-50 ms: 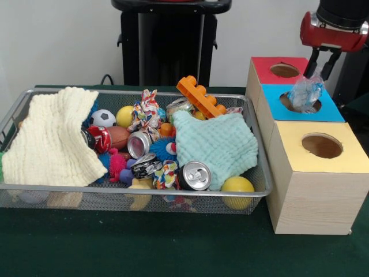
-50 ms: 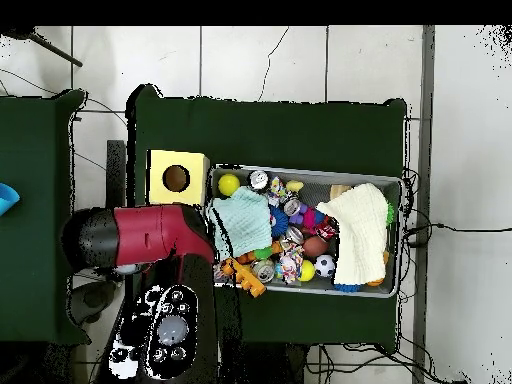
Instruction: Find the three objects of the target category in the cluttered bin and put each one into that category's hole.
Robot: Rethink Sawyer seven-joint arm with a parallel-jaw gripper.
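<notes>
**Gripper holding a crumpled plastic piece over the blue box's hole**

I am looking at the green table [image 1: 173,254] first, since it is carrying everything. On it the wire mesh bin [image 1: 132,199] is sitting full of clutter, and just beside it three wooden boxes are standing in a row: the yellow-topped box [image 1: 311,190] nearest the camera, the blue-topped box [image 1: 334,109] in the middle, the red-topped box [image 1: 262,66] at the far end. Each one is showing a round hole in its top.

In the overhead view the red arm [image 2: 150,235] is covering the blue and red boxes, so only the yellow one is showing there.

Inside the bin, a cream cloth [image 1: 52,141] is draping over one end and a mint-green cloth [image 1: 216,144] is lying toward the end by the boxes. An orange toy block [image 1: 196,95] is leaning on the far rim. Between the cloths I am seeing crushed cans, among them one with its silver top facing me [image 1: 195,175], plus a small soccer ball [image 1: 104,118], a yellow ball [image 1: 237,186] against the near wall and crumpled colourful wrappers [image 1: 147,109].

The gripper [image 1: 321,72] is pinching a crumpled clear plastic piece [image 1: 305,92], which is hanging right over the blue box's hole [image 1: 300,103].
</notes>
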